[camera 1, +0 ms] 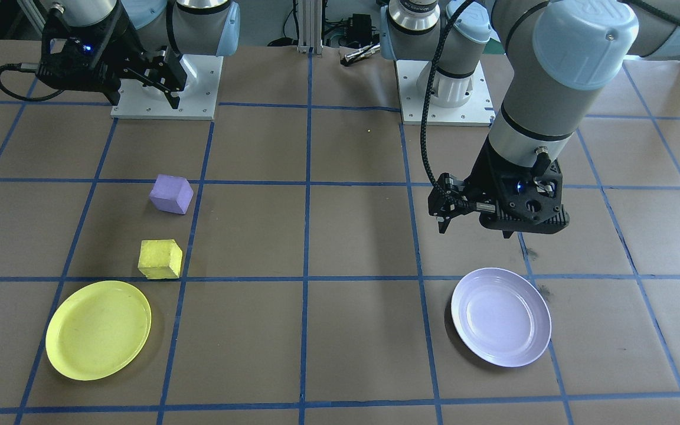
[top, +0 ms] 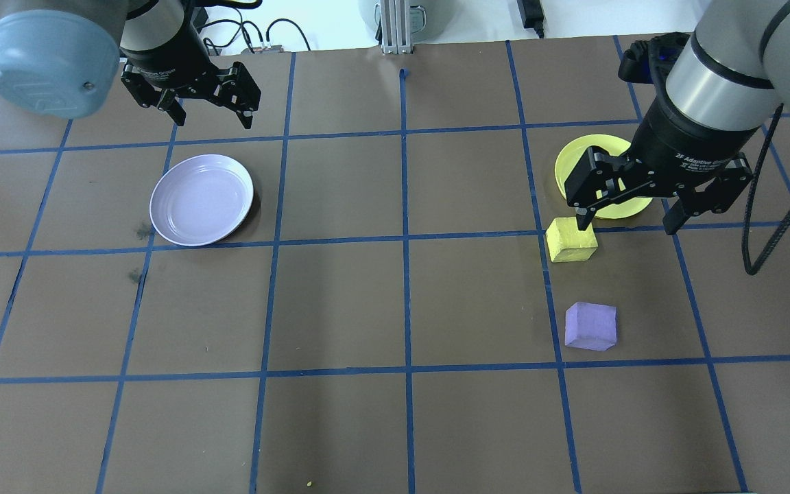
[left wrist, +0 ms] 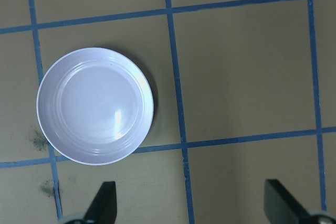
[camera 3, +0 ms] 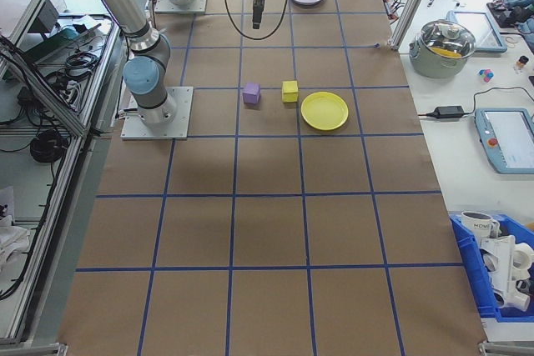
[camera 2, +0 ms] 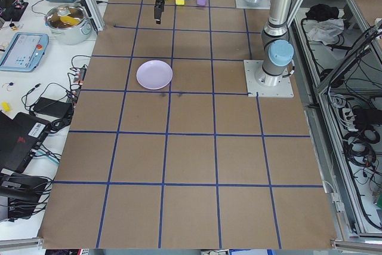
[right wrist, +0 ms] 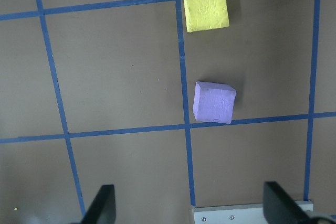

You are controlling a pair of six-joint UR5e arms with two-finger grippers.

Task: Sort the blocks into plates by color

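The overhead view hides part of the yellow plate (top: 597, 147) behind the right gripper (top: 625, 223); the front view shows it whole. Both plates, including the lavender plate (camera 1: 500, 316), lie empty. The yellow block (camera 1: 160, 259) and purple block (camera 1: 171, 193) sit on the table (camera 1: 352, 236) at left. Both grippers, left gripper (camera 1: 446, 219) too, hang with jaws wide apart, holding nothing.

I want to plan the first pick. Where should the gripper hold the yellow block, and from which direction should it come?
Come from straight above and close on two opposite side faces of the yellow block. It lies flat on the table with its top face free, and its flat sides suit two fingers. The purple block and yellow plate stand apart from it. The open right gripper looks nearest.
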